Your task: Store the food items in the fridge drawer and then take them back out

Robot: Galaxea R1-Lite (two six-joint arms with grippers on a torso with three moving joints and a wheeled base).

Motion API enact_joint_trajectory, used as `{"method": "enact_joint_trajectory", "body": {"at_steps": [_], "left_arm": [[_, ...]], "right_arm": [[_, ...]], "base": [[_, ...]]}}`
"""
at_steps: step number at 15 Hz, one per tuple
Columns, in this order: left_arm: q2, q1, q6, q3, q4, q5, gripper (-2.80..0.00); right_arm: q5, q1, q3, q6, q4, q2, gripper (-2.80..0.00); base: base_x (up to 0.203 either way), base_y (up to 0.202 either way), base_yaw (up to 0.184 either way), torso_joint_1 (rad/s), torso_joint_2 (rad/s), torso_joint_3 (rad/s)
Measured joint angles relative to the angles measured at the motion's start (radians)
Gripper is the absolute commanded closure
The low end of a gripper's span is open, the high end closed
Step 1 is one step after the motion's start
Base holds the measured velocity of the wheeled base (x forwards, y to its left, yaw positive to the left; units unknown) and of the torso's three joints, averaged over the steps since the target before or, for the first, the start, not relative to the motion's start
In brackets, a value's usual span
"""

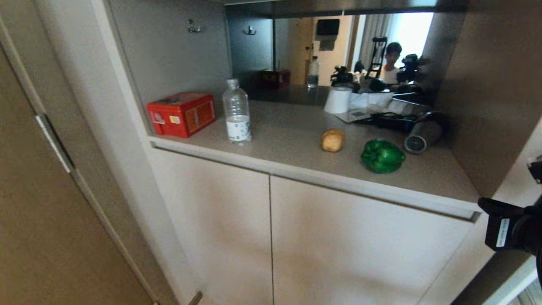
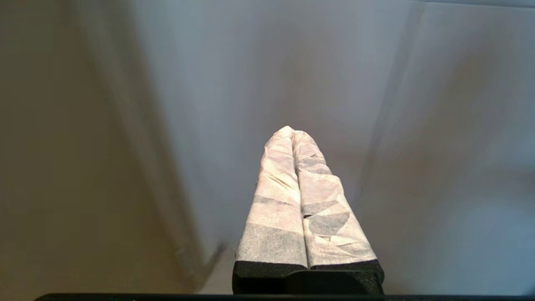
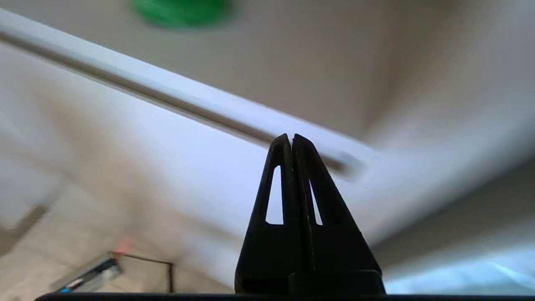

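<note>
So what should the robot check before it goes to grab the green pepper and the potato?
1. Pepper easy to see: ok. The green pepper sits on the counter, nothing on top.
2. Potato free: ok. The potato lies apart from the pepper.
3. Right hand ready to grab: not ok. It is shut and empty, below the counter edge.
4. Left hand: ok. Shut, holding nothing, in front of the white cabinet doors.
5. Things in the way: ok. The water bottle and red box stand far to the side.
6. Fridge drawer open: cannot tell. It is not in view.
</note>
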Motion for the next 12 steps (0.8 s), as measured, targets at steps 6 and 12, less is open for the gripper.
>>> {"method": "enact_joint_trajectory", "body": {"at_steps": [6,12], "left_arm": [[0.0,0.001,0.0,0.0,0.0,0.0,0.0],[0.0,0.0,0.0,0.0,0.0,0.0,0.0]], "right_arm": [[0.06,0.003,0.064,-0.004,0.004,-0.027,0.0],[0.107,0.004,0.163,0.001,0.001,-0.063,0.0]], "base": [[-0.002,0.009,-0.172,0.003,0.0,0.004],[0.001,0.008,-0.175,0.003,0.0,0.005]]}}
